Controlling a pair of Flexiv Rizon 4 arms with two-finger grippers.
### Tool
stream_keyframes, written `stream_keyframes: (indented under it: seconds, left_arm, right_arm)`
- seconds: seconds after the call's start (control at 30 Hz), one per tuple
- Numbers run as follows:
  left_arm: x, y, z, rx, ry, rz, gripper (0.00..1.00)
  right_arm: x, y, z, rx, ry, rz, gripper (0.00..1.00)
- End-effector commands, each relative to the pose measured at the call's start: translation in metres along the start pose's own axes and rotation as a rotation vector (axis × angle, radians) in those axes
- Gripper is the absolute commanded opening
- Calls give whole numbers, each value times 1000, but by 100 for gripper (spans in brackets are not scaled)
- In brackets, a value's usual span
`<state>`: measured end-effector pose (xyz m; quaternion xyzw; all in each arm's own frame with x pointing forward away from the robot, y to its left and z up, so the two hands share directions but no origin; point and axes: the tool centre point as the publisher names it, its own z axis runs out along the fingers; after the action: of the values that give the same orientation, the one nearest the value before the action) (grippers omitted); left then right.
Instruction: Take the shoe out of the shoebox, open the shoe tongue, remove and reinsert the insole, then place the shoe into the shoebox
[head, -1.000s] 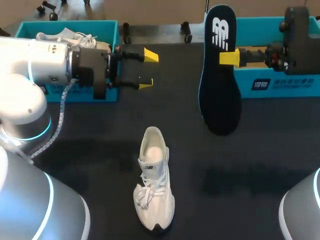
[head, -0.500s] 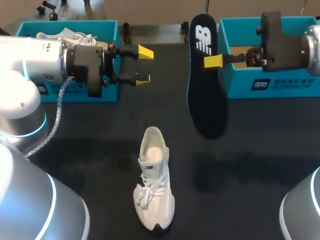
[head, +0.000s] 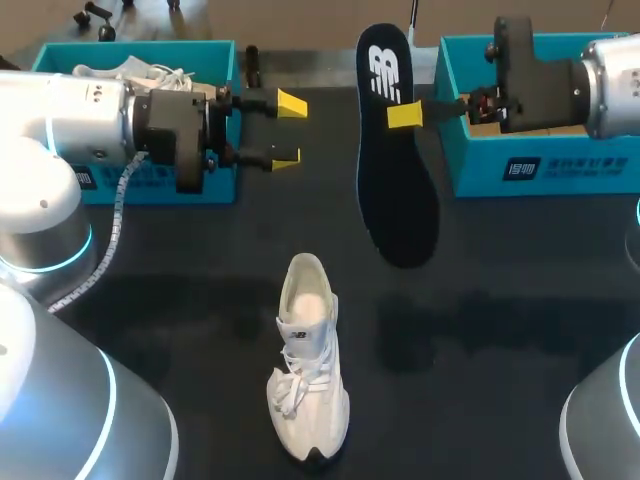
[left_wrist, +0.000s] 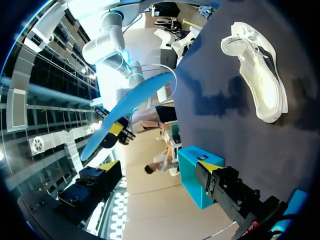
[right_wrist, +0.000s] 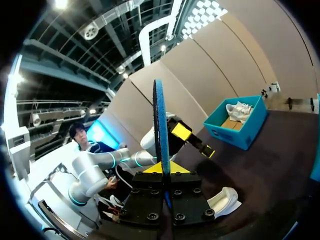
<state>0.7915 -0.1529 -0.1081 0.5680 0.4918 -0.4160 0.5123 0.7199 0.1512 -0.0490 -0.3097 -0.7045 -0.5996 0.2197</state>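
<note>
One insole (head: 398, 200) hangs pinched in the right tool (head: 405, 115), beyond the shoe (head: 308, 370); left tool (head: 288, 130) gapes wide.

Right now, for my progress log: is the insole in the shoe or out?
Out. The right gripper holds the dark insole in the air, apart from the white shoe.

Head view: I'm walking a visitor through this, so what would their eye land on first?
The dark insole hanging in the air over the table, pinched by the right claw. Nearer the camera, the white shoe stands on the black table, and the left claw hovers open beside the left shoebox.
</note>
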Motion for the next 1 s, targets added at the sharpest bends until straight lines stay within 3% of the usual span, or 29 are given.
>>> stream_keyframes:
  seconds: [0.03, 0.17, 0.27, 0.73, 0.83, 1.0]
  left_arm:
    - [1, 0, 1, -2, -2, 2, 100]
    - [1, 0, 1, -2, -2, 2, 100]
    - [1, 0, 1, -2, -2, 2, 100]
    - [1, 0, 1, -2, -2, 2, 100]
    - [1, 0, 1, -2, -2, 2, 100]
    - [1, 0, 1, -2, -2, 2, 100]
  right_arm:
    - [-34, 22, 27, 62, 13, 70, 0]
    - [-51, 28, 31, 85, -9, 175, 0]
    - [-61, 30, 29, 59, -43, 247, 0]
    - [-61, 30, 29, 59, -43, 247, 0]
    - [-75, 34, 34, 74, -51, 330, 0]
    - [-79, 36, 37, 55, -60, 439, 0]
